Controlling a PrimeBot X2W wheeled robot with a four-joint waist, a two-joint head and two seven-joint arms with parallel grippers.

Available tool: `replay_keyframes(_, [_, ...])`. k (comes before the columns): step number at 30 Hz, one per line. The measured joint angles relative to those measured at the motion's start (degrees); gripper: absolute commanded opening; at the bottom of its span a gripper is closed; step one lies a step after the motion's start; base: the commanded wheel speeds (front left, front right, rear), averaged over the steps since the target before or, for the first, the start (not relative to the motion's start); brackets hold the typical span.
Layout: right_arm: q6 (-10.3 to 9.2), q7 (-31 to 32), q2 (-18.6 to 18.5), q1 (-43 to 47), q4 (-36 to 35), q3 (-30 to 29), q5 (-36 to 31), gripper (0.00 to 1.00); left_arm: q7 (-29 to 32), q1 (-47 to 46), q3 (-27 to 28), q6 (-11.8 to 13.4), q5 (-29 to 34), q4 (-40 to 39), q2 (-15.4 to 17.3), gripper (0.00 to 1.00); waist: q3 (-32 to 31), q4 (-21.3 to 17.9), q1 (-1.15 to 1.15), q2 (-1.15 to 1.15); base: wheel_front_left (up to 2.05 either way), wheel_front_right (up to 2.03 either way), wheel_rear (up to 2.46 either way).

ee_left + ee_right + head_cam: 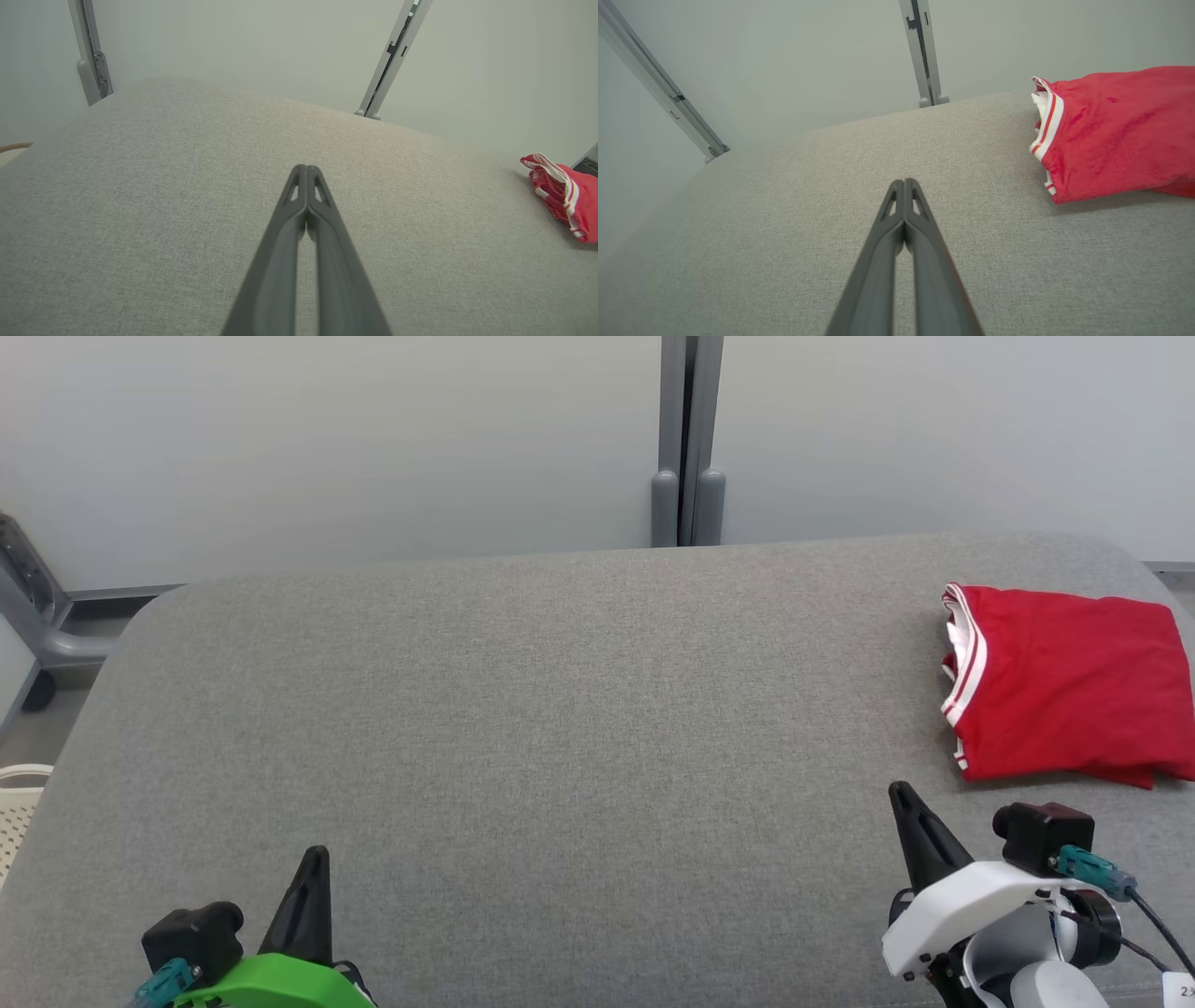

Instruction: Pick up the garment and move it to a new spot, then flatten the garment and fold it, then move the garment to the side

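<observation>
Two end effectors are pictured at the near edge of a grey, fabric-covered surface (560, 728), both closed. The left end effector (316, 852), mounted on a green housing, is seen at the lower left of the head view. Its dark fingers (275, 261) are pressed together tip to tip over bare fabric in the left wrist view. The right end effector (902, 790), carried on a white housing at the lower right, is shut in the same way, with its tips brought to a single point in the right wrist view.

Just beyond the right end effector and a little to its right, but apart from it, a red garment (1074, 686) is laid on the right side of the surface. It is folded into a rough rectangle, with its white-and-red striped trim turned toward the middle of the surface. It is touched by neither end effector and lies well apart from the left one.

At the left edge, part of a white perforated basket (19, 798) is seen beside the surface, with a grey metal frame (28, 607) beyond it. Behind the far edge, a grey upright post (689, 439) is set against a pale wall (327, 448).
</observation>
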Motion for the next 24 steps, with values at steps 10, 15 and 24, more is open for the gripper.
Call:
replay_keyframes(10, [-0.01,1.88,0.0,-0.35,1.26,-2.86,9.64,0.0,1.44,-0.25,3.1,-2.61,-6.33,1.27,-2.76,0.0,0.45,-0.14,0.0,0.0,0.0,0.0,0.0])
replay_keyframes(15, [-0.01,2.57,0.0,-0.9,1.7,-4.11,14.27,0.0,2.02,-0.79,4.61,-3.93,-9.02,1.97,-4.16,0.0,0.66,-0.21,0.0,0.0,0.0,0.0,0.0])
replay_keyframes(24, [-0.02,4.09,0.0,-1.73,2.72,-6.26,21.79,0.0,3.18,-1.89,7.02,-6.12,-13.99,3.22,-6.33,0.0,1.06,-0.33,0.0,0.0,0.0,0.0,0.0])
